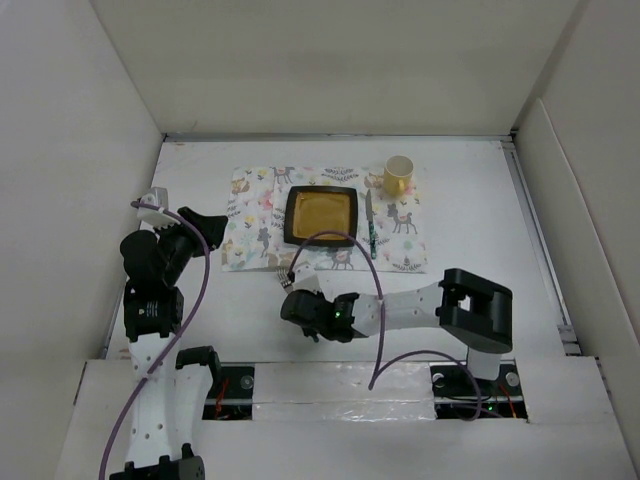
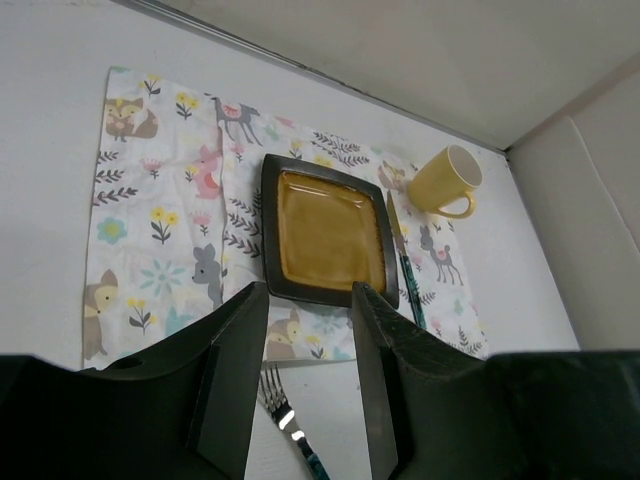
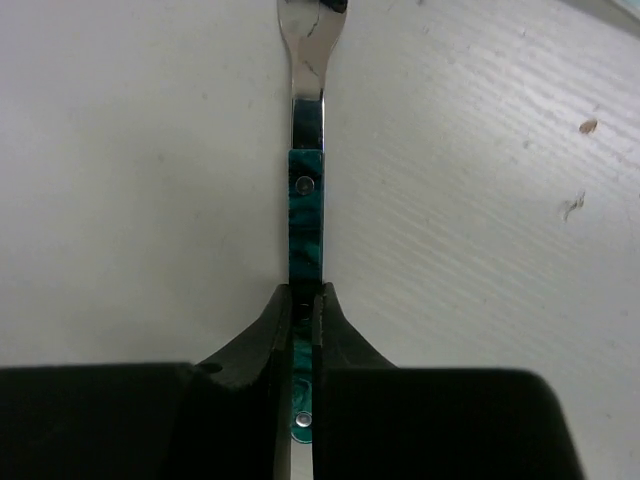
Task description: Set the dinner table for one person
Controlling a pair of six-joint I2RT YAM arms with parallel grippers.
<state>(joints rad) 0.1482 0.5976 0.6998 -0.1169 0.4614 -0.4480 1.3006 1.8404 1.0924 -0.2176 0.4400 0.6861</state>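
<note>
The white dinner table point(image 1: 470, 230) carries a patterned placemat point(image 1: 250, 215). On the mat are a dark square plate with an amber centre point(image 1: 321, 215), a green-handled knife point(image 1: 371, 225) to the plate's right, and a yellow mug point(image 1: 398, 176). My right gripper point(image 3: 303, 295) is shut on the green handle of a fork point(image 3: 305, 200), low over the table. In the top view the right gripper point(image 1: 297, 290) is just in front of the mat's near edge. My left gripper point(image 2: 308, 300) is open and empty, raised at the mat's left side point(image 1: 215, 222). Between its jaws I see the fork point(image 2: 285, 415) and the plate point(image 2: 328, 230).
White walls enclose the table on the left, back and right. The right arm's purple cable point(image 1: 345, 240) loops over the mat's near edge. The mug point(image 2: 448, 180) and knife point(image 2: 408, 275) also show in the left wrist view.
</note>
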